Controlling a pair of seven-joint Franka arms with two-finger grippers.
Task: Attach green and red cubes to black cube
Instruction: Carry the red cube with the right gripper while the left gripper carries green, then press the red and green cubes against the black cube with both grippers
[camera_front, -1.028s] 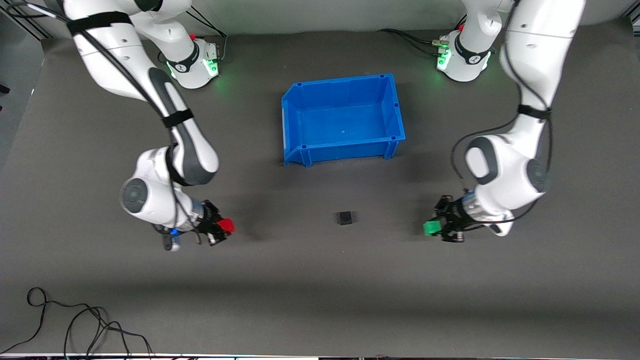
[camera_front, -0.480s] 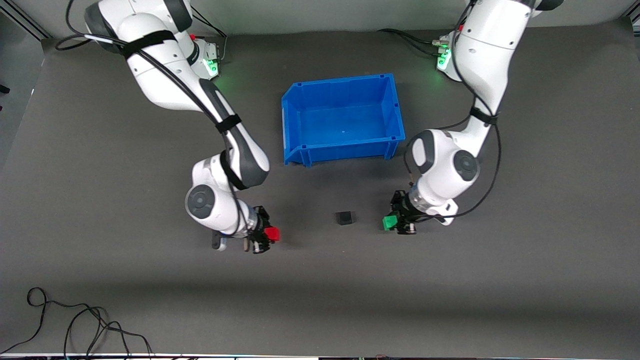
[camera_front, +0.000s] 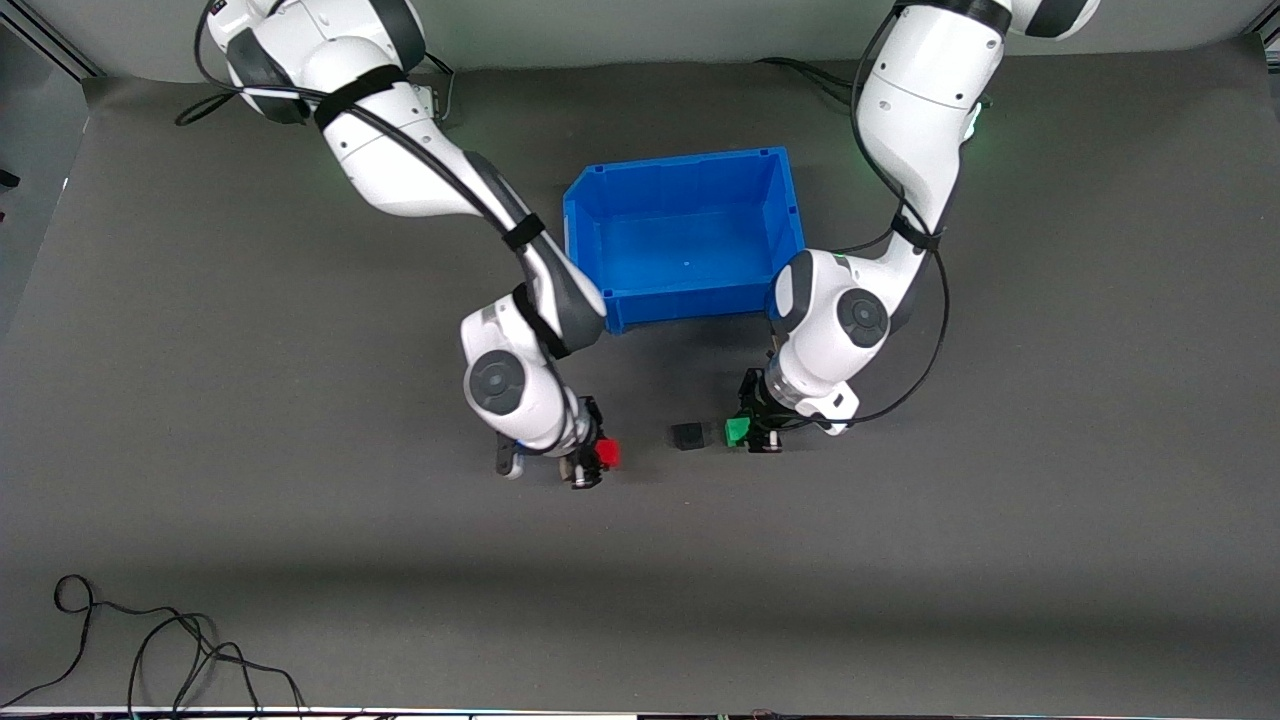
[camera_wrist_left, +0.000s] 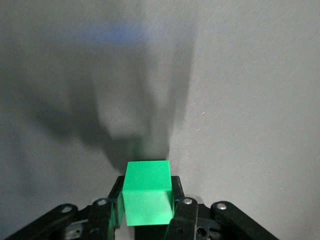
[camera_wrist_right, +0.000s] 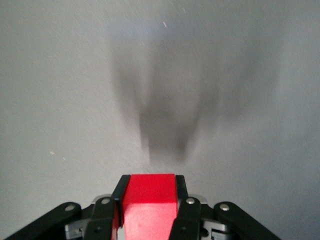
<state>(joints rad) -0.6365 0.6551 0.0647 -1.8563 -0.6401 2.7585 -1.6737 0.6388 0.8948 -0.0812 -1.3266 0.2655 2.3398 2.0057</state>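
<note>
Black cube (camera_front: 688, 436): alone on the bench (camera_front: 1000, 520), nearer the camera than the blue bin (camera_front: 686, 236).
Left gripper (camera_front: 742, 431): fingers clamping the green cube (camera_front: 737, 431), just beside the black cube.
Right gripper (camera_front: 597, 457): fingers clamping the red cube (camera_front: 606, 454), near it (lower, likely misaligned).
Risk: an off-centre push could shove the loose black cube away.

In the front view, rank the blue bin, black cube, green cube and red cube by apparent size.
1. Blue bin, by far the largest.
2. Black cube, green cube and red cube: they look alike, and each pincer partly hides its cube, so no ranking.
</note>
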